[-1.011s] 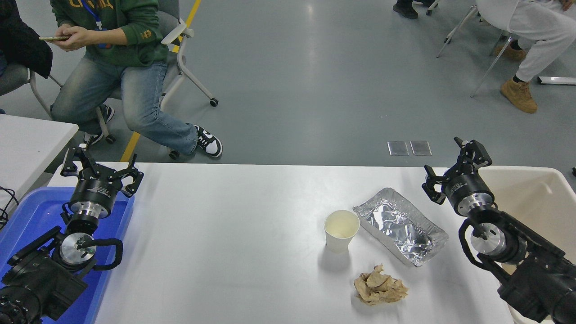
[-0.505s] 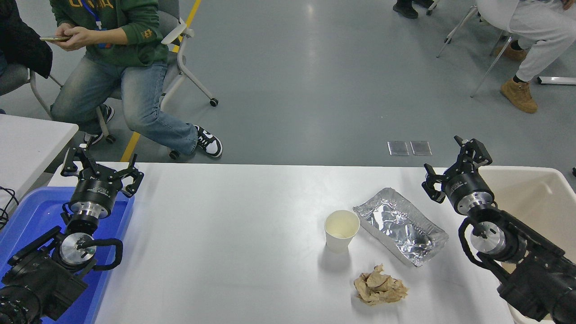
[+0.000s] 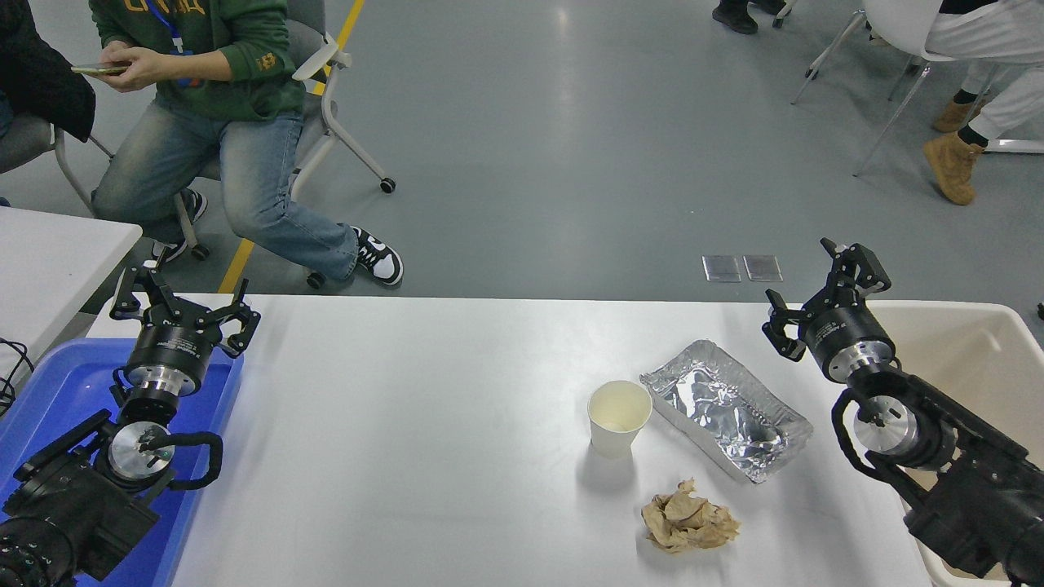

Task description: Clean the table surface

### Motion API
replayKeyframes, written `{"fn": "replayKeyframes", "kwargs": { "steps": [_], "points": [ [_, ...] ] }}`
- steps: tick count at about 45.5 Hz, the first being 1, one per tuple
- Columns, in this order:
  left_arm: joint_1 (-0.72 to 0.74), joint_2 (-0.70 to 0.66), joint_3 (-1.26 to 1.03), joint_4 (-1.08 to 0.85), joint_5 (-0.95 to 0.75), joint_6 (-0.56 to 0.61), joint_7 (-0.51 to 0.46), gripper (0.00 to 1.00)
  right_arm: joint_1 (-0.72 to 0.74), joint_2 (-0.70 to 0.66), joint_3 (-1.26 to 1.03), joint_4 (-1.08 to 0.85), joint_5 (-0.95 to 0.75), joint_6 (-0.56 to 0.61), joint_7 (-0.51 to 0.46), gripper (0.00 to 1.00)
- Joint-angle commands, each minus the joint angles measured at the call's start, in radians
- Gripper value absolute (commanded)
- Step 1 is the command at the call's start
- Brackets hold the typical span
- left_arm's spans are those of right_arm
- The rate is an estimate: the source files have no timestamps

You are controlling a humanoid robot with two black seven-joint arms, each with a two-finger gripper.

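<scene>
**Litter at the table's right end, both grippers empty**

Across the middle of the view: the table surface point(image 3: 408, 424), matte white, bearing three bits of litter toward its right end. Near the centre-right, a paper cup point(image 3: 618, 417), upright. Just beside the cup, toward the right edge, a crumpled foil tray point(image 3: 726, 408), lying askew. Nearer the front edge, a wad of brown paper point(image 3: 687, 518), apart from both. Over the far right corner, the right gripper point(image 3: 822, 295), fingers spread, grasping nothing. Past the right edge, a beige tub point(image 3: 979, 359). At the left end, the left gripper point(image 3: 183, 311), likewise spread and empty, parked above a blue bin point(image 3: 49, 391). Beyond the far edge, seated, a person in a green top point(image 3: 220, 106).
</scene>
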Motion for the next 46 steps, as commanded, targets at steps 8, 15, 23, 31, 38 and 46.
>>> {"fn": "replayKeyframes", "kwargs": {
  "steps": [8, 15, 23, 31, 38, 46],
  "points": [
    [0.0, 0.0, 0.0, 0.0, 0.0, 0.0, 0.002, 1.0, -0.014, -0.139, -0.01, 0.247, -0.007, -0.115, -0.12, 1.0],
    [0.0, 0.0, 0.0, 0.0, 0.0, 0.0, 0.0, 1.0, -0.009, -0.22, -0.076, 0.366, -0.098, -0.077, -0.122, 1.0],
    [0.0, 0.0, 0.0, 0.0, 0.001, 0.0, 0.0, 1.0, 0.014, -0.246, -0.136, 0.437, -0.207, -0.073, -0.142, 1.0],
    [0.0, -0.001, 0.0, 0.0, 0.0, 0.0, 0.0, 1.0, 0.077, -0.263, -0.26, 0.474, -0.314, -0.073, -0.203, 1.0],
    [0.0, 0.0, 0.0, 0.0, 0.0, 0.0, 0.0, 1.0, 0.204, -0.283, -0.438, 0.498, -0.349, -0.073, -0.264, 1.0],
    [0.0, 0.0, 0.0, 0.0, 0.0, 0.0, 0.0, 1.0, 0.347, -0.298, -0.621, 0.52, -0.458, -0.072, -0.269, 1.0]
  ]
}}
